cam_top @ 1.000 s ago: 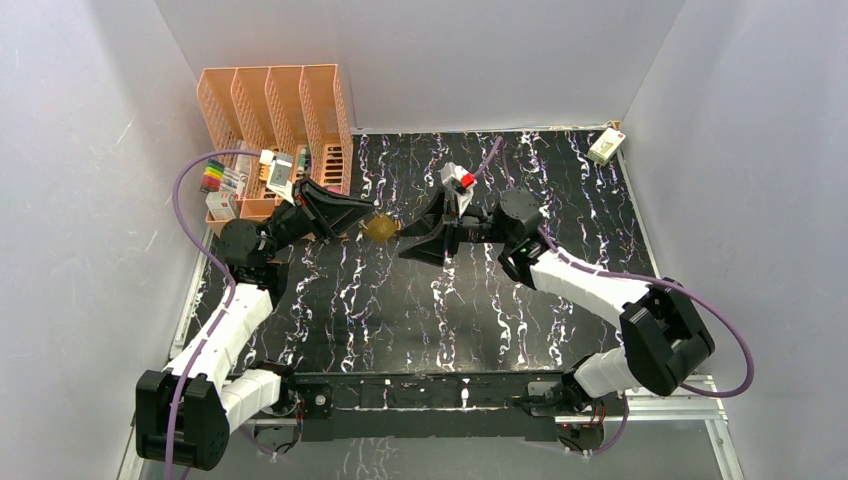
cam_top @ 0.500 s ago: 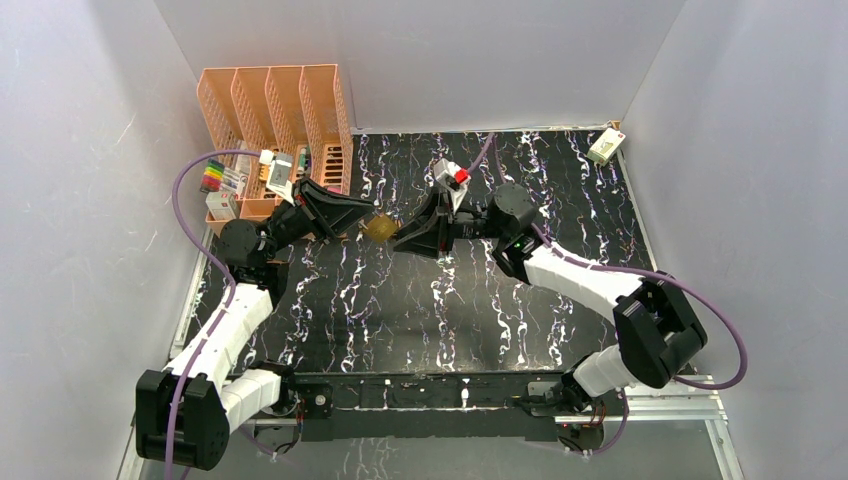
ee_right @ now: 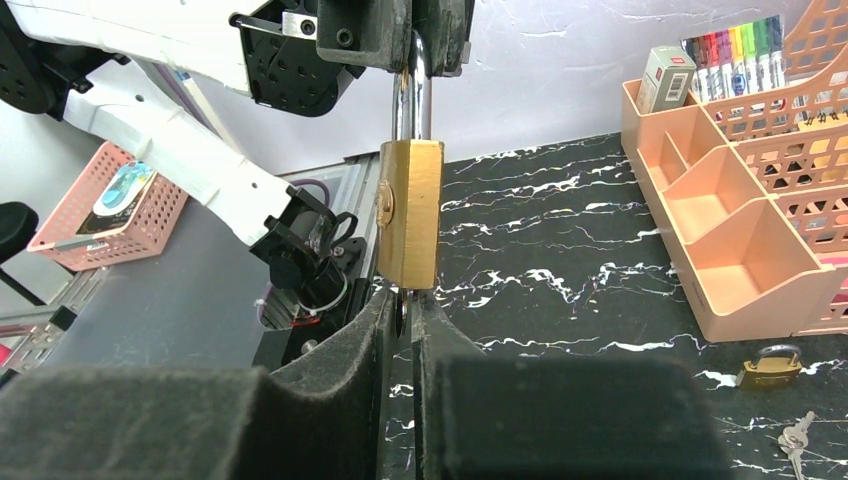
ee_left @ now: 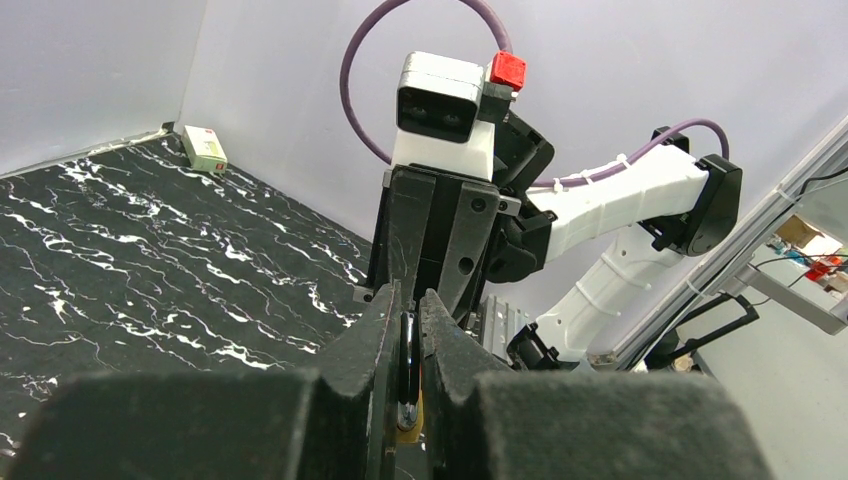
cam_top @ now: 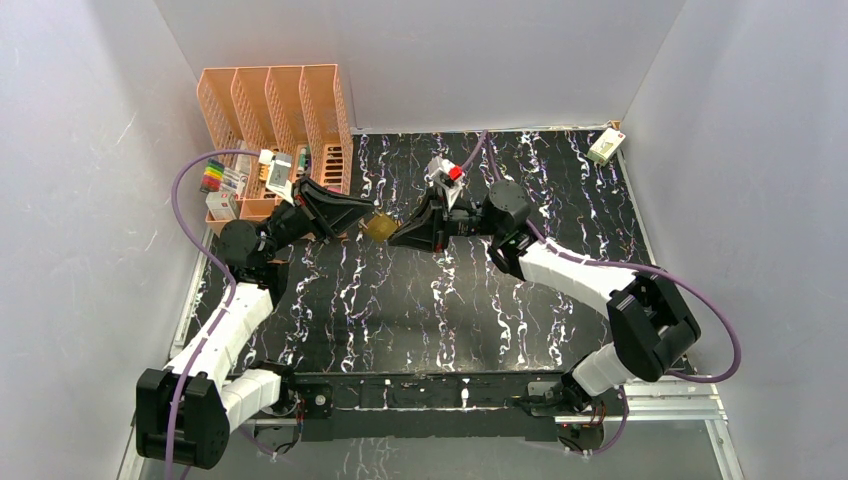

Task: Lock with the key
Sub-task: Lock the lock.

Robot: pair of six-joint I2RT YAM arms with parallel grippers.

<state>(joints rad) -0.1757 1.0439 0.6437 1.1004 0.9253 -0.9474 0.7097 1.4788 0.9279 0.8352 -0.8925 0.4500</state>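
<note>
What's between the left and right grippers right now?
The brass padlock, seen in the right wrist view: left gripper holds its shackle from above, right gripper pinches the key under it.

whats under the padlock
A small dark piece, probably the key, sits right under the padlock, between the right gripper's fingers. Its blade is covered, so insertion can't be seen.

White shells, black joints on left arm and right arm, a purple cable looping off each; left gripper, right gripper, both black wedges.
</note>
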